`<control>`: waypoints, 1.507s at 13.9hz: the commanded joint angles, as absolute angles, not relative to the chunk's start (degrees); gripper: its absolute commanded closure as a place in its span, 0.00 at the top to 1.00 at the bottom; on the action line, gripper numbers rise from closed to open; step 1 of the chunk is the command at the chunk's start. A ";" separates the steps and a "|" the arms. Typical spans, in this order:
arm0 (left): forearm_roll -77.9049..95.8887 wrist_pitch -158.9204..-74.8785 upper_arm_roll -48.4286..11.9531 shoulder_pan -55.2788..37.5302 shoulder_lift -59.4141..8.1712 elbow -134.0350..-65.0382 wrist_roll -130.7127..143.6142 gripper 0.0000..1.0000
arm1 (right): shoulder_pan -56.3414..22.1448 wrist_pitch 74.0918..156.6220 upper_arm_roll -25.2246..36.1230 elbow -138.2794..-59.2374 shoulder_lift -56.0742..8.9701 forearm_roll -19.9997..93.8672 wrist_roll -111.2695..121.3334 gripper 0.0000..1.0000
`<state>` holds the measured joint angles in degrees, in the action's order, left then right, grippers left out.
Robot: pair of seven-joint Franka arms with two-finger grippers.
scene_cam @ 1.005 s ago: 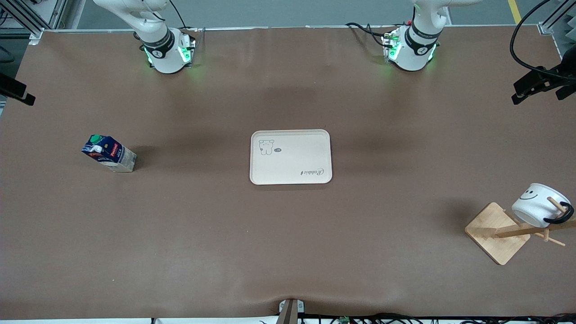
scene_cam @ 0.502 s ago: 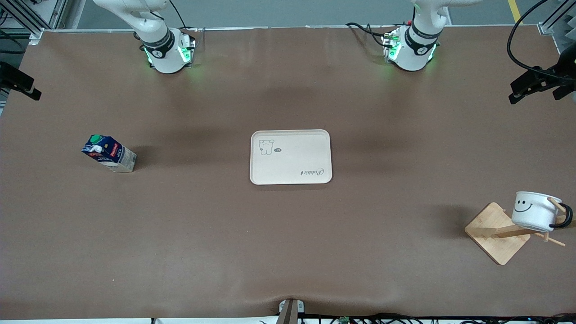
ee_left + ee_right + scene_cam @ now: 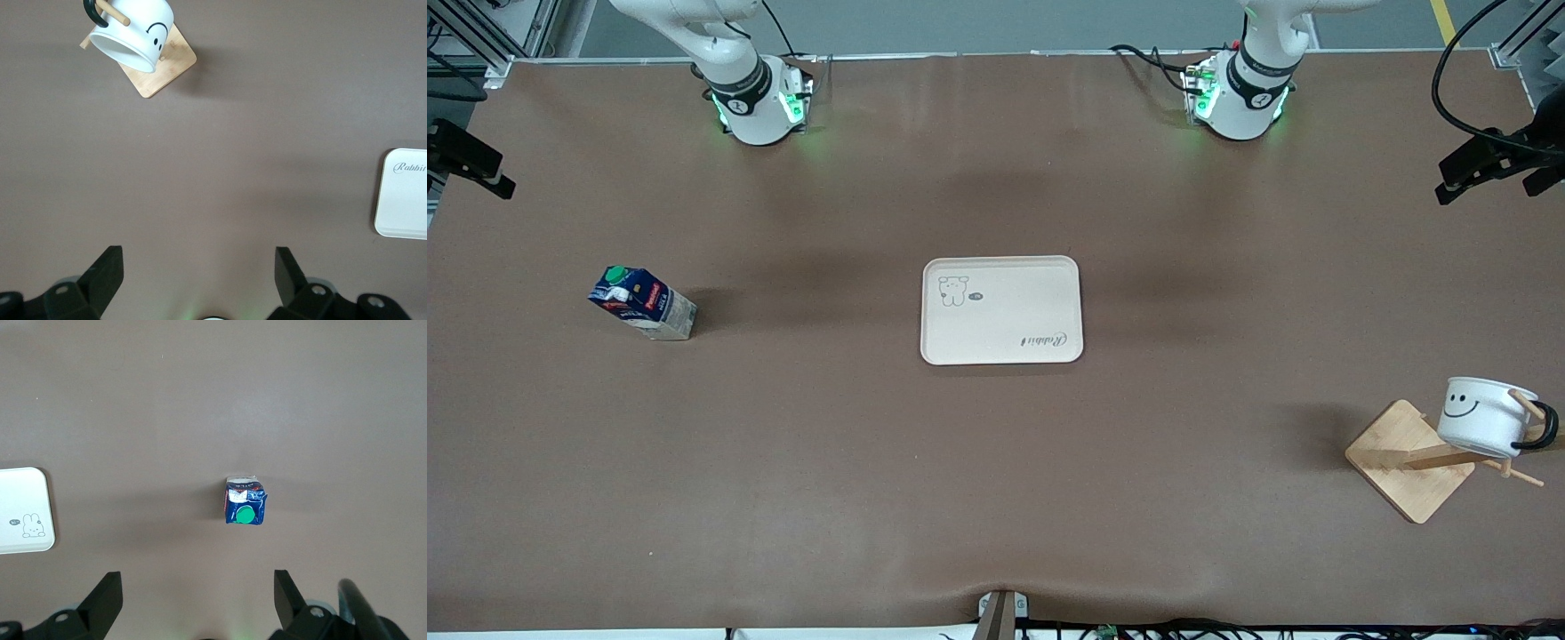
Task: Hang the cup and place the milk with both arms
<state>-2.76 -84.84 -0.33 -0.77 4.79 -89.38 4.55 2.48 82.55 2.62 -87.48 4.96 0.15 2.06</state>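
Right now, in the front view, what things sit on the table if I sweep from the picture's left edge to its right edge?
milk → tray → wooden rack → cup, hanging by its handle on the rack's peg.

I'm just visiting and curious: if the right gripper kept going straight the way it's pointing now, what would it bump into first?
Probably just the bare brown table. The right gripper points down with its fingers open, and the milk stands off its line, so it would likely miss it, though depth is hard to judge.
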 commanded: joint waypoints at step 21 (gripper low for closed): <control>-1.05 -80.86 0.18 -1.32 4.13 -87.45 4.22 1.00 | 3.25 82.09 3.08 -87.63 5.80 -0.09 2.29 1.00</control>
<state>-1.22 -81.99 -0.29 -0.84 4.61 -88.67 4.53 2.62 82.44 3.38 -87.48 4.97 0.15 2.06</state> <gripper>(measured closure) 0.000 0.000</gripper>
